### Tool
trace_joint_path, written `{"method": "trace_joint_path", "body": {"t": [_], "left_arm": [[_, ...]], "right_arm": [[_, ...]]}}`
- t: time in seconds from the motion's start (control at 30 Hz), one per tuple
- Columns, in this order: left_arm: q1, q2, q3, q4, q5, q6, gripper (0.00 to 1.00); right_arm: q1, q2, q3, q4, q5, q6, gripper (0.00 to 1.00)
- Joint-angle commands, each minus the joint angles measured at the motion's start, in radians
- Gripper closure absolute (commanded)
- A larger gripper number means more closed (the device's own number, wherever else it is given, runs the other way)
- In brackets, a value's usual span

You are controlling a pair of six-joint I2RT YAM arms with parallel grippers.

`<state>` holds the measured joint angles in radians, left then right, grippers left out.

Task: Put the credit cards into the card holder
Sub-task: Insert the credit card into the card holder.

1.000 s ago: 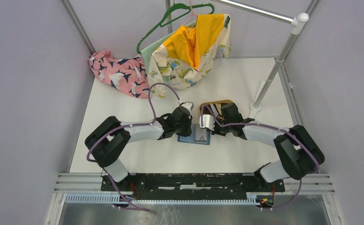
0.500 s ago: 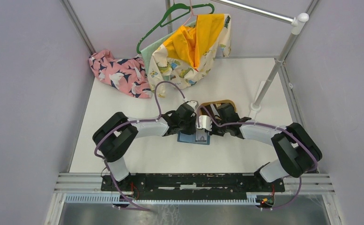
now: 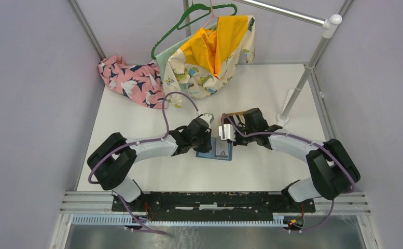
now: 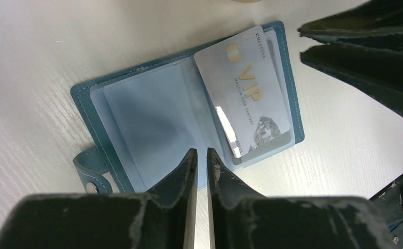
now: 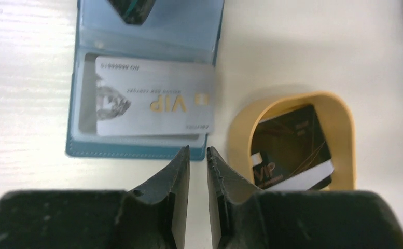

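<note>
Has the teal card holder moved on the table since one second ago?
No. The card holder sits where it was, at the same place relative to the white pole base.

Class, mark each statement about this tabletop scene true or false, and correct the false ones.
1. The card holder lies open on the table. True.
2. A silver VIP card rests on one half of the card holder. True.
3. The wooden tray is empty. False: dark cards lie in it.
4. The left pincer grips the silver VIP card. False: it holds nothing, and its fingers are slightly parted over the card holder.
</note>
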<state>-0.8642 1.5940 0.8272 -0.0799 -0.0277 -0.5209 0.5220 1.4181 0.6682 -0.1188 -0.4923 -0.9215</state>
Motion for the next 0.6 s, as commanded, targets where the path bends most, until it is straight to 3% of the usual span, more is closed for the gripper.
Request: {"method": "trace_joint_path", "body": {"t": [0.0, 0.23, 0.57], "left_arm": [[0.029, -0.04, -0.035, 0.059, 0.068, -0.002, 0.82], [0.059, -0.064, -0.099, 0.163, 0.156, -0.019, 0.81], [0.059, -0.172, -0.219, 0.252, 0.234, 0.006, 0.76]], "right_arm": [[0.017, 0.092, 0.132, -0.032, -0.056, -0.057, 0.78], [0.055, 0.176, 0.209, -0.039, 0.083, -0.065, 0.82], [0.068, 0.243, 0.252, -0.082, 0.129, -0.088, 0.87]]}}
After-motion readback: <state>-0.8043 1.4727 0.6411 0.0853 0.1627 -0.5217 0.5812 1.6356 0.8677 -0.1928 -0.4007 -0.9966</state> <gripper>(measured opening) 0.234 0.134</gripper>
